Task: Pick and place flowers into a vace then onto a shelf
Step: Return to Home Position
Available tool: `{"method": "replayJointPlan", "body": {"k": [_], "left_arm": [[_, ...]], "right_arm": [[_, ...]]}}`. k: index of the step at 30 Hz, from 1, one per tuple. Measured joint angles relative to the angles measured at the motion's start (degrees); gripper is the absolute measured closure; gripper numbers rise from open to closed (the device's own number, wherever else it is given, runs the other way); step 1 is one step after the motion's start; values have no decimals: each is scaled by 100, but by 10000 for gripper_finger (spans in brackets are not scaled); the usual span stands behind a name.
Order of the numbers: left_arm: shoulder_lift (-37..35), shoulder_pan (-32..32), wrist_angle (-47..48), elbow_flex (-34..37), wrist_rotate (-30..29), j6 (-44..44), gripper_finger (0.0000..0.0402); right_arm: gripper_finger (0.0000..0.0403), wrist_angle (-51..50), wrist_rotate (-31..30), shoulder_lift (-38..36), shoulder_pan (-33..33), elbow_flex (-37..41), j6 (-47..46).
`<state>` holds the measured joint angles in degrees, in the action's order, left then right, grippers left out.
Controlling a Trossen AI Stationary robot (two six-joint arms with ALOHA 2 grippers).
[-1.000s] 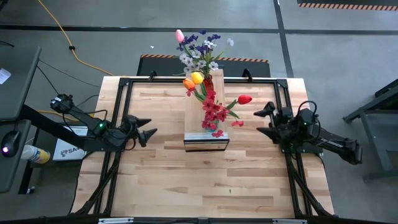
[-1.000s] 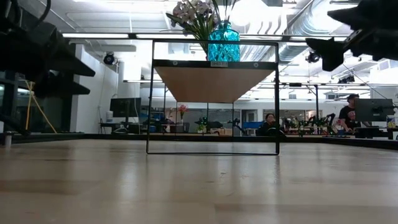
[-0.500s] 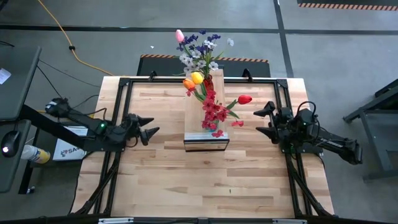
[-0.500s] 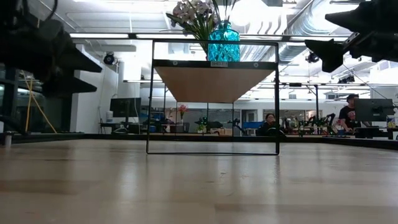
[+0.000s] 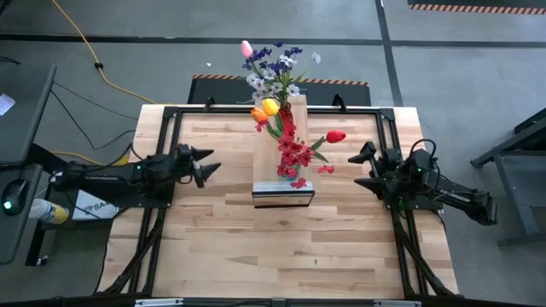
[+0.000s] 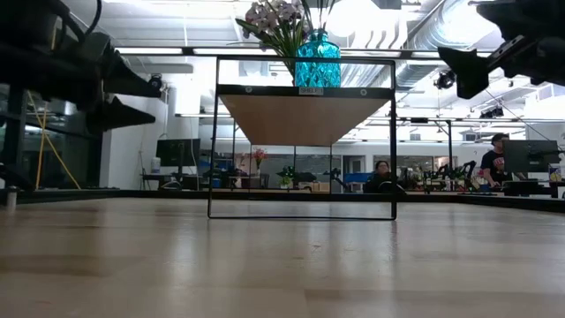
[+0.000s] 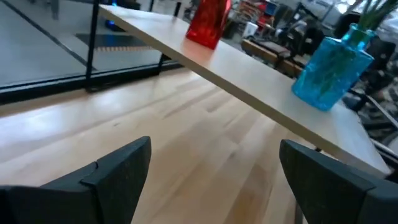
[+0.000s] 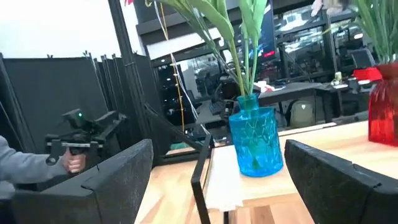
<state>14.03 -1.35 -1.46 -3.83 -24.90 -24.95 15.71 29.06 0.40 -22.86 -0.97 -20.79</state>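
Note:
The flowers (image 5: 277, 94) stand by their stems in two vases on the shelf (image 5: 283, 192), a raised pale plank in the table's middle. The left wrist view shows a red vase (image 7: 208, 22) and a blue vase (image 7: 333, 68) on the shelf. Both show in the right wrist view too, blue vase (image 8: 255, 142) and red vase (image 8: 384, 112). In the low view the blue vase (image 6: 317, 60) sits at the shelf's near end. My left gripper (image 5: 207, 162) is open, left of the shelf and apart from it. My right gripper (image 5: 356, 170) is open, right of the shelf.
The shelf stands on a thin black frame (image 6: 300, 216). A black metal frame (image 5: 171, 115) runs around the tabletop. Bare wood (image 5: 281, 247) lies between the shelf and the near edge. People (image 6: 382, 172) sit in the room beyond, and a hand (image 8: 71, 160) holds a device.
My left gripper has swung toward the table's far edge and a little toward the shelf, turning so that it points across the table at the shelf. It stays open. The flowers, vases and shelf have not moved.

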Motion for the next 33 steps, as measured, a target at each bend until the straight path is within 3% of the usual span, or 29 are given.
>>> {"method": "replayJointPlan", "body": {"k": [5, 10, 17, 21, 26, 33], "left_arm": [[-572, -369, 682, -141, 608, 73, 16], [-1414, -428, 1720, -355, 616, 28, 16], [-1195, -426, 1548, -203, 779, -246, 16], [-1115, -426, 1053, -88, 608, -9, 16], [-1089, -426, 1098, -88, 174, 51, 16], [-1062, -428, 1113, -88, 46, 72, 16]], "right_arm": [[49, 75, -271, 0, -3, 0, 216], [49, 133, -304, 0, -126, -2, 185], [49, 23, -415, 47, -274, -2, 38], [49, -248, -704, 79, -236, -2, 137], [49, -362, -1063, 77, -211, -2, 319], [49, -518, -1248, 83, -211, -2, 421]]}}
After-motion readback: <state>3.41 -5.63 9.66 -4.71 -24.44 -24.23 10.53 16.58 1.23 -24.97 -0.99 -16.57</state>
